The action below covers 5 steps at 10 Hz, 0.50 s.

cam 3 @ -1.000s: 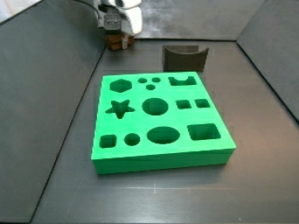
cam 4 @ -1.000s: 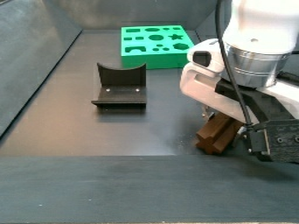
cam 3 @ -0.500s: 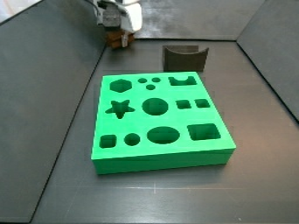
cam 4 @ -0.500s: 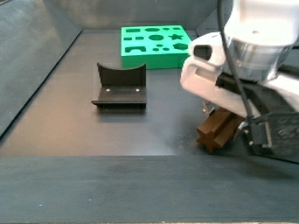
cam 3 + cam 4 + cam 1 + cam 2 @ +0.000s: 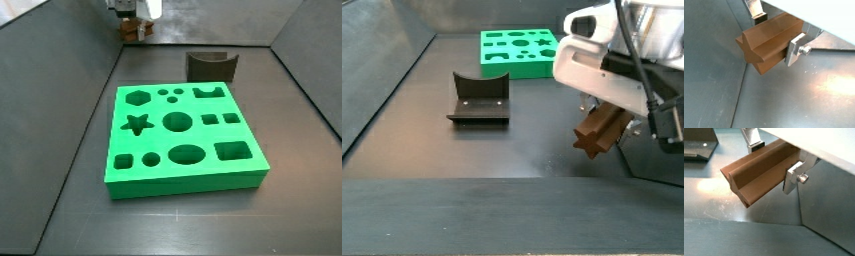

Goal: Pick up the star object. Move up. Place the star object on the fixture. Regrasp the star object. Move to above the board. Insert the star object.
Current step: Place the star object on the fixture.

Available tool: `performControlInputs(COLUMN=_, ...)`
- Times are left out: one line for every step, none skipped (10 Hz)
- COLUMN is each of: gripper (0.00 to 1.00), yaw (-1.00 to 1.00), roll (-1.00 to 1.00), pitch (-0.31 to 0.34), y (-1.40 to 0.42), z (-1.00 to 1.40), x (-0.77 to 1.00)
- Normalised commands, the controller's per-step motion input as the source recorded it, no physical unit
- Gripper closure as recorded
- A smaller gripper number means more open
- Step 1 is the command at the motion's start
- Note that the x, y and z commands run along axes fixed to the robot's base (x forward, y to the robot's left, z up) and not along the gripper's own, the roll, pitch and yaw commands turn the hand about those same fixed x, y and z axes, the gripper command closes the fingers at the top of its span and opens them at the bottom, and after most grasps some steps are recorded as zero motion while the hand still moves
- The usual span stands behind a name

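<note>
The star object point(image 5: 599, 131) is a small brown wooden block, and it hangs in the air, clear of the dark floor point(image 5: 489, 150). The gripper point(image 5: 605, 122) is clamped on it. In both wrist views the 2 flat silver fingers point(image 5: 796, 49) point(image 5: 793, 175) press on opposite sides of the star object point(image 5: 767, 42) point(image 5: 759, 173), and its ridged brown side fills the space between them.

In a side view the gripper point(image 5: 131, 28) is high up near the far left corner of the floor, with the brown block point(image 5: 131, 30) only a tiny spot under it.

The fixture point(image 5: 477, 98), a dark block with a scooped top, sits on the floor well apart from the gripper. The green board point(image 5: 179, 135) lies flat in the middle of the floor, and its star-shaped hole point(image 5: 135, 124) is near its left edge. The fixture point(image 5: 211, 66) stands just past the board's far edge.
</note>
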Motion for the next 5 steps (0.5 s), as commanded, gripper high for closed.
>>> performControlInputs(gripper=1.00, yaw=0.00, roll=0.00, pitch=0.003, y=0.00, z=1.00, x=0.00)
performControlInputs(gripper=1.00, yaw=0.00, roll=0.00, pitch=0.023, y=0.00, z=1.00, x=-0.01)
performControlInputs(gripper=1.00, yaw=-0.01, roll=0.01, pitch=0.025, y=0.00, z=1.00, x=-0.01)
performControlInputs(gripper=1.00, yaw=-0.01, roll=0.01, pitch=0.036, y=0.00, z=1.00, x=-0.02)
performControlInputs(gripper=1.00, yaw=-0.02, roll=0.02, pitch=0.042, y=0.00, z=1.00, x=-0.03)
